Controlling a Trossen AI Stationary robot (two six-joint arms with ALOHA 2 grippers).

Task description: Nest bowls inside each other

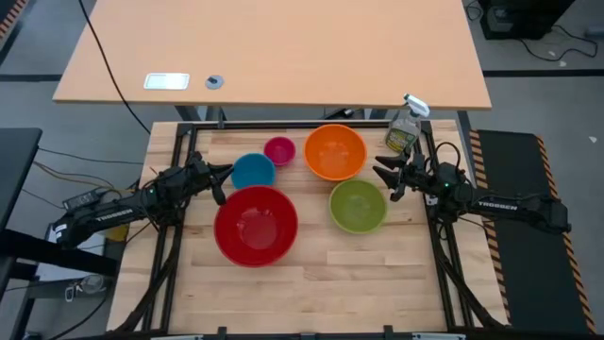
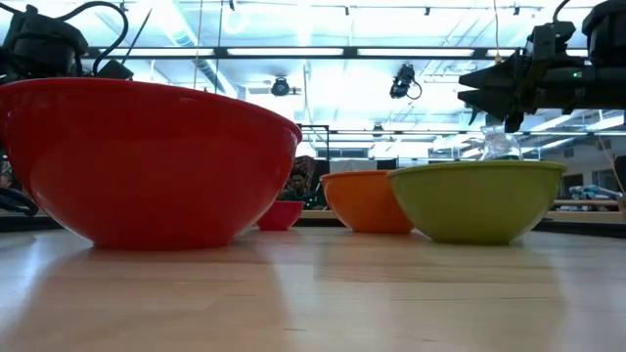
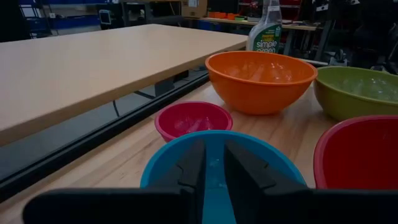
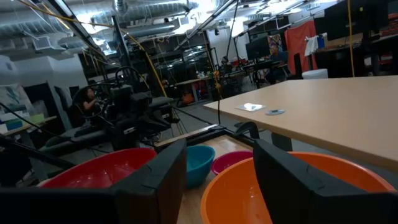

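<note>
Five bowls stand apart, each on its base, on the wooden table: red (image 1: 256, 225), blue (image 1: 253, 171), pink (image 1: 279, 150), orange (image 1: 334, 151) and green (image 1: 358, 206). My left gripper (image 1: 225, 175) hovers at the table's left, just left of the blue bowl (image 3: 217, 155) and pointing at it. Its fingers (image 3: 214, 146) stand a narrow gap apart with nothing between them. My right gripper (image 1: 385, 181) hovers at the table's right, just right of the orange bowl (image 4: 298, 186) and the green one. It is open (image 4: 217, 149) and holds nothing.
A clear spray bottle (image 1: 404, 127) stands at the far right corner, behind my right gripper. A larger light desk (image 1: 274, 47) lies beyond the far edge. A black frame rail (image 1: 283, 124) borders the table. Bare wood (image 1: 311, 293) stretches along the near side.
</note>
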